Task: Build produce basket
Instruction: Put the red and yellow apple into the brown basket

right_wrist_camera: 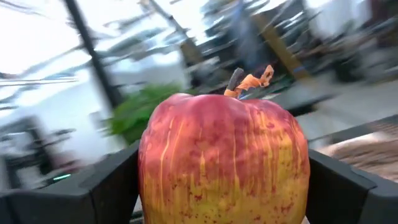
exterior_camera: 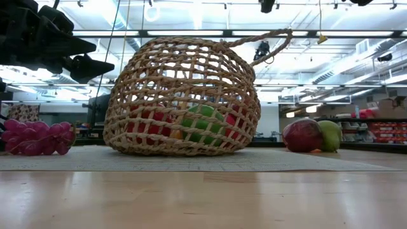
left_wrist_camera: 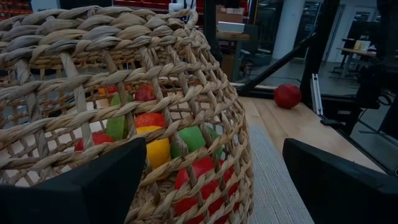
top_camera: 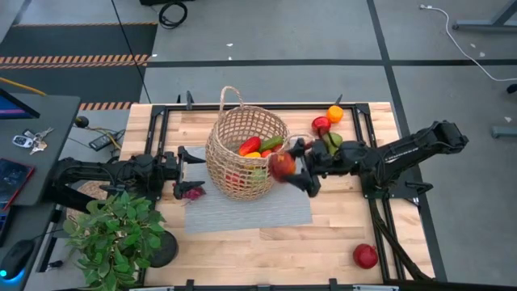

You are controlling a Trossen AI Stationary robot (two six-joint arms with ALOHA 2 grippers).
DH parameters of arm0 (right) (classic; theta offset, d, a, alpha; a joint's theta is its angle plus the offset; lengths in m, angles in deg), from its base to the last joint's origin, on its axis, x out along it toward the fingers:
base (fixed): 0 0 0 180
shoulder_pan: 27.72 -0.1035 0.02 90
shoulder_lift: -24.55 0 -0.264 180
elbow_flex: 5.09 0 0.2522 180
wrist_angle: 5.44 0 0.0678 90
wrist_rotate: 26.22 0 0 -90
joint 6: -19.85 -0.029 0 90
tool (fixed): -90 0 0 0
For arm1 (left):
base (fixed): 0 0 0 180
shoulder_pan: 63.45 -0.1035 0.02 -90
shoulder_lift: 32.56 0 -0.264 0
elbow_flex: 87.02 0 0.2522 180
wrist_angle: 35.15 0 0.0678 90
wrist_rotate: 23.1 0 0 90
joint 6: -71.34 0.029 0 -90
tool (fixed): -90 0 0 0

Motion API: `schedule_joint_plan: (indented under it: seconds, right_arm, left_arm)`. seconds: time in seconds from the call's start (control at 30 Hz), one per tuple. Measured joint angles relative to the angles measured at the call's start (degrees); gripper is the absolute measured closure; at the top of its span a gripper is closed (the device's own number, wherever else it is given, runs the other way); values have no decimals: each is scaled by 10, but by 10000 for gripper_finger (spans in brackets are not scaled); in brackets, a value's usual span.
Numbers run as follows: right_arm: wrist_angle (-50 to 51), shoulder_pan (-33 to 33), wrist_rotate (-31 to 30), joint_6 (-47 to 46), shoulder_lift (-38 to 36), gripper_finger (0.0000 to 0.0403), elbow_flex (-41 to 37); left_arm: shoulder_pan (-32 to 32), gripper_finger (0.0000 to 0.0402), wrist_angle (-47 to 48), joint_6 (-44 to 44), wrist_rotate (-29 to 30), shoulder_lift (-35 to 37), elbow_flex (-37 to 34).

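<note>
**Kid:** Apple (right_wrist_camera: 222,158)! Why are you holding it up in the air?

**Me:** I am carrying it in my right gripper (top_camera: 292,166), next to the rim of the basket (top_camera: 245,155). My two fingers are pressing on its sides, spread wide because the apple is fat. I am keeping it high so it can go over the rim and land in the basket.

**Kid:** And your other arm?

**Me:** My left gripper (top_camera: 184,171) is waiting wide open, holding nothing, right beside the basket on the gray mat (top_camera: 250,208). I think it is staying there to steady the basket.

**Kid:** What is inside?

**Me:** My left wrist camera is peeking through the weave at red, yellow and green pieces. The top camera is showing the pear (top_camera: 332,141) and orange (top_camera: 334,114) waiting behind my right arm, and one red apple (top_camera: 365,255) far away. The low camera is showing purple grapes (exterior_camera: 37,137) by the basket.
</note>
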Motion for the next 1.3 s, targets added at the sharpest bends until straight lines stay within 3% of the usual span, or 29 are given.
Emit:
schedule_joint_plan:
  seconds: [0.13, 0.37, 0.63, 0.87, 1.07, 1.3]
  right_arm:
    - [4, 15, -88, 55, 0, 39, 16]
    - [44, 24, -173, 158, 0, 39, 35]
    - [135, 24, -188, 233, 3, 39, 34]
    - [78, 39, -201, 404, 18, 39, 35]
    - [-27, 86, -214, 553, 86, 39, 35]
    - [-140, 123, -204, 599, 170, 39, 46]
  left_arm:
    - [0, 15, 0, 0, 0, 0, 0]
    - [0, 15, 0, 0, 0, 0, 0]
    - [0, 15, 0, 0, 0, 0, 0]
    - [0, 15, 0, 0, 0, 0, 0]
    - [0, 15, 0, 0, 0, 0, 0]
    - [0, 15, 0, 0, 0, 0, 0]
